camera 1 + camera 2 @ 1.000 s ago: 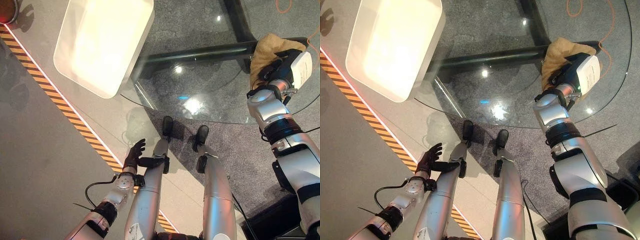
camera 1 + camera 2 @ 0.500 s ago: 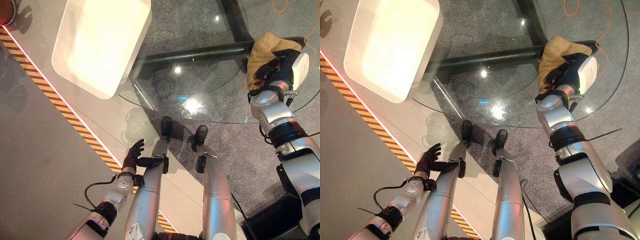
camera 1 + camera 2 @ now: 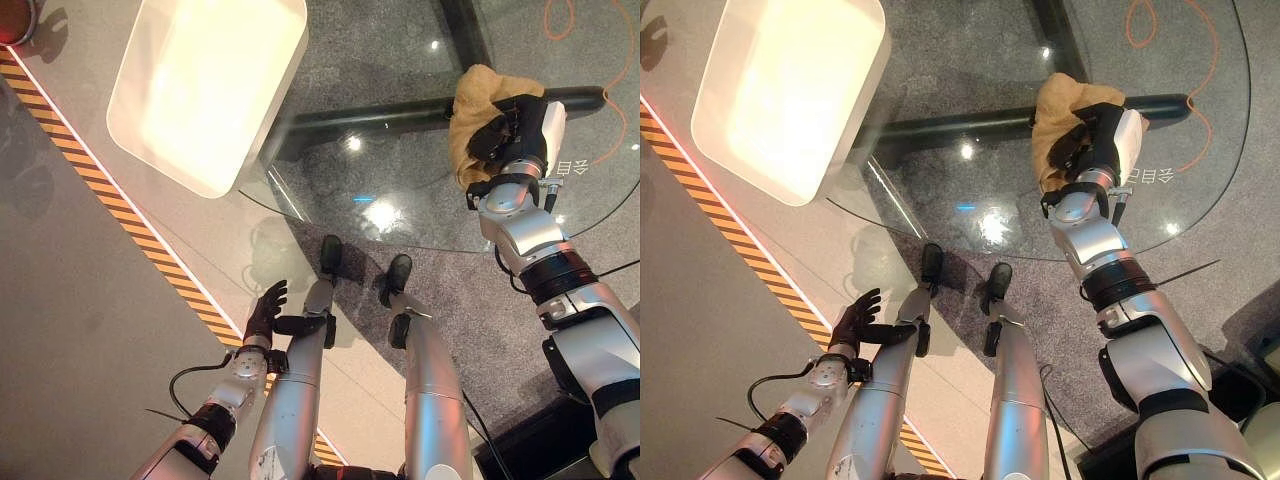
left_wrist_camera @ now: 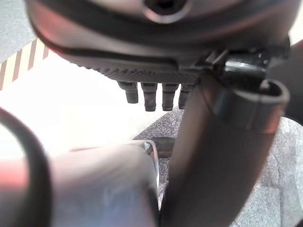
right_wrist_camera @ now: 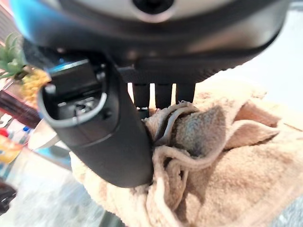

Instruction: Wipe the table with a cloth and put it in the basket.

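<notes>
Fingers (image 5: pixel 163 94) of the right hand (image 3: pixel 515 130) clutch the bunched cloth (image 3: pixel 472 110), no clear long axis.

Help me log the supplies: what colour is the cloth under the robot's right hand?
The cloth is tan, a light brownish yellow; the right wrist view shows it best.

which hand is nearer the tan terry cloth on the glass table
Right. The right hand lies on the tan terry cloth, fingers curled into it on the round glass table. The left hand hangs open low beside the table, well apart.
</notes>
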